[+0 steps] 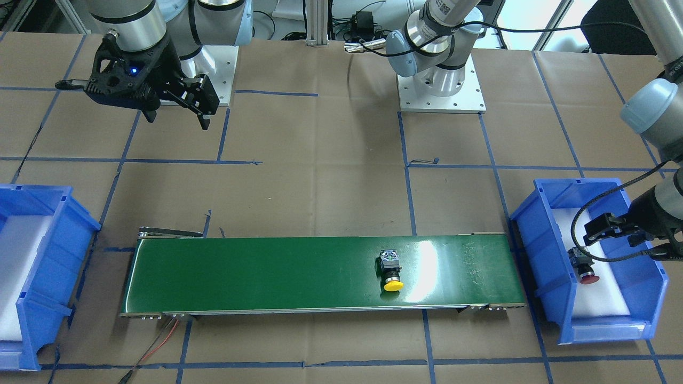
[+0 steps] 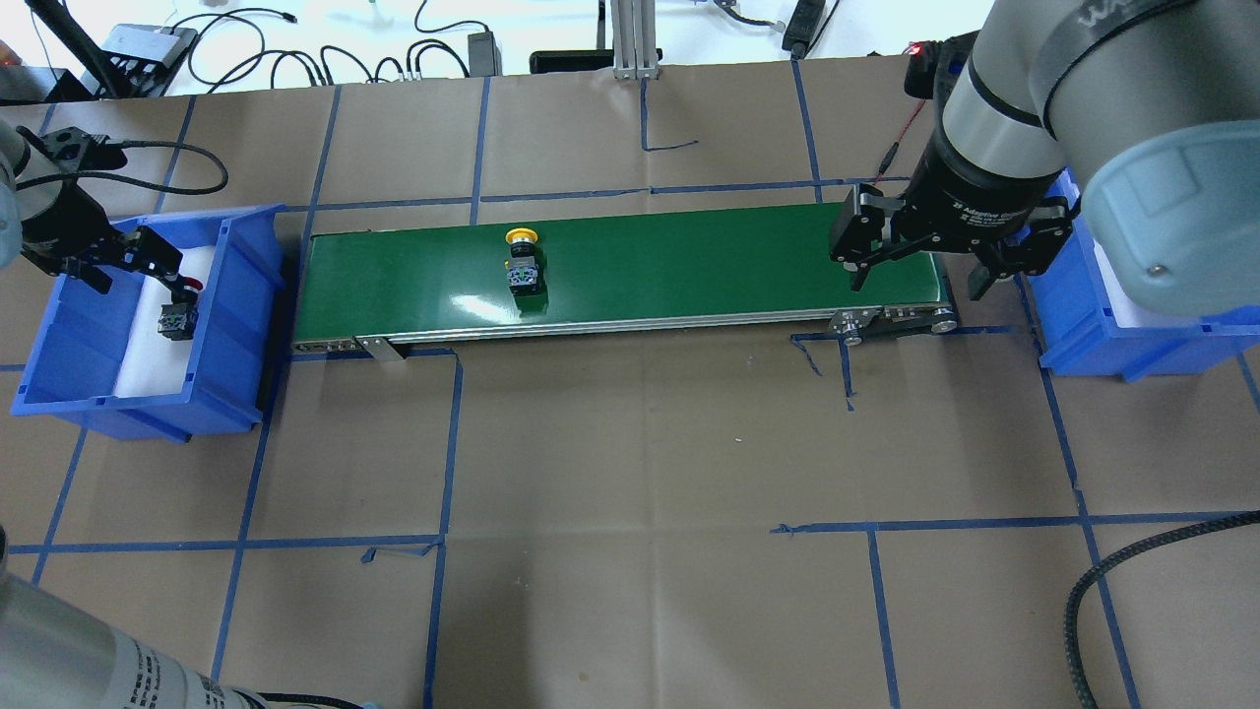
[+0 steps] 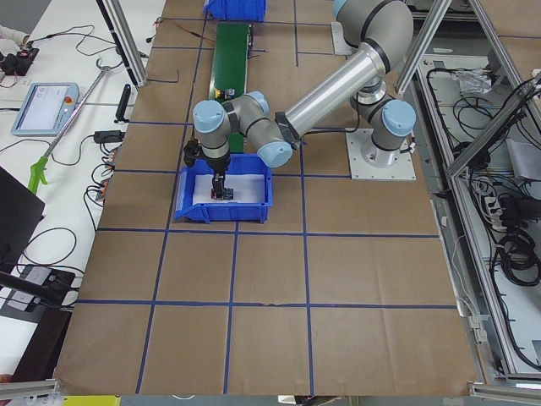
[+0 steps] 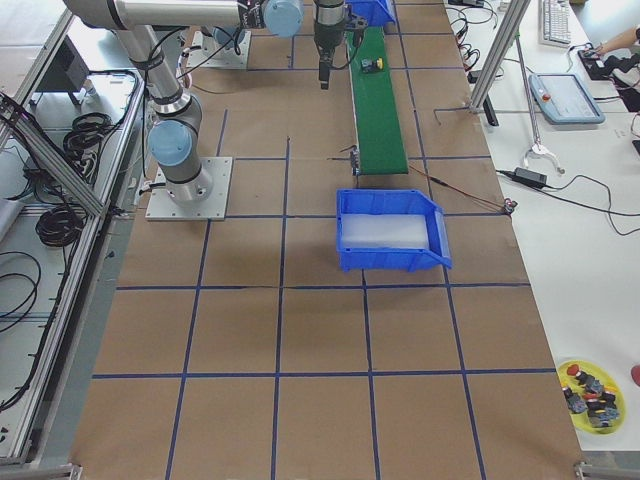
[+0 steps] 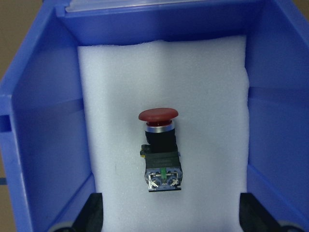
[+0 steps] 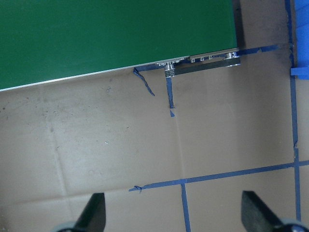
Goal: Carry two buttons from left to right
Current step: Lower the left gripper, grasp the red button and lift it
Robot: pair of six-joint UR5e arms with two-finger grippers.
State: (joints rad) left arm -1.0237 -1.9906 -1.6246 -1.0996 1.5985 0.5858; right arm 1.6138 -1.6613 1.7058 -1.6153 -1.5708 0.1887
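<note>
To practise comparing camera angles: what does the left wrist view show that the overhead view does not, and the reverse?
Only the left wrist view: the metal terminals on the red button, seen close up, and its whole round cap. Only the overhead view: the yellow button lying on the green belt, and the open right claw near the belt's right end. Both: the red button lying on white foam inside the blue bin.

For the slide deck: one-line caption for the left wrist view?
Open left gripper over the red button, which lies on white foam inside the blue bin.
</note>
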